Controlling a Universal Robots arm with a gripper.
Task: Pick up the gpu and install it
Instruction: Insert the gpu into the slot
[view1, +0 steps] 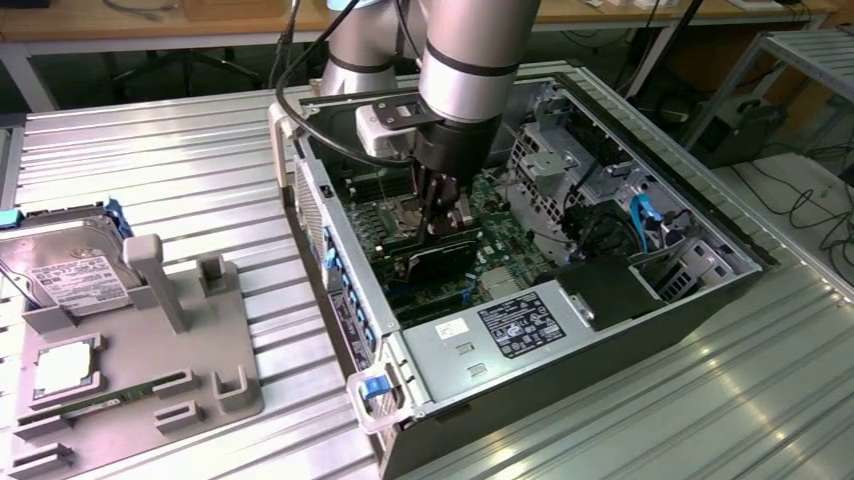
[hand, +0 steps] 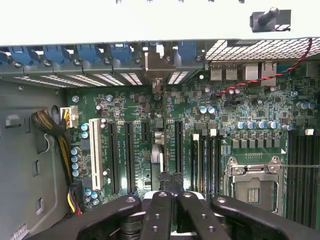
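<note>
The gripper (view1: 438, 222) is down inside the open computer case (view1: 627, 300), its fingers (hand: 161, 210) pinched shut on the top edge of the gpu (view1: 434, 262). The card stands on edge over the motherboard (hand: 235, 145), its long axis along the expansion slots (hand: 129, 157), bracket end toward the case's rear wall.

Robotics lab, ribbed aluminium table (view1: 187, 170), workbenches (view1: 160, 25), floor cables (view1: 801, 200)
</note>
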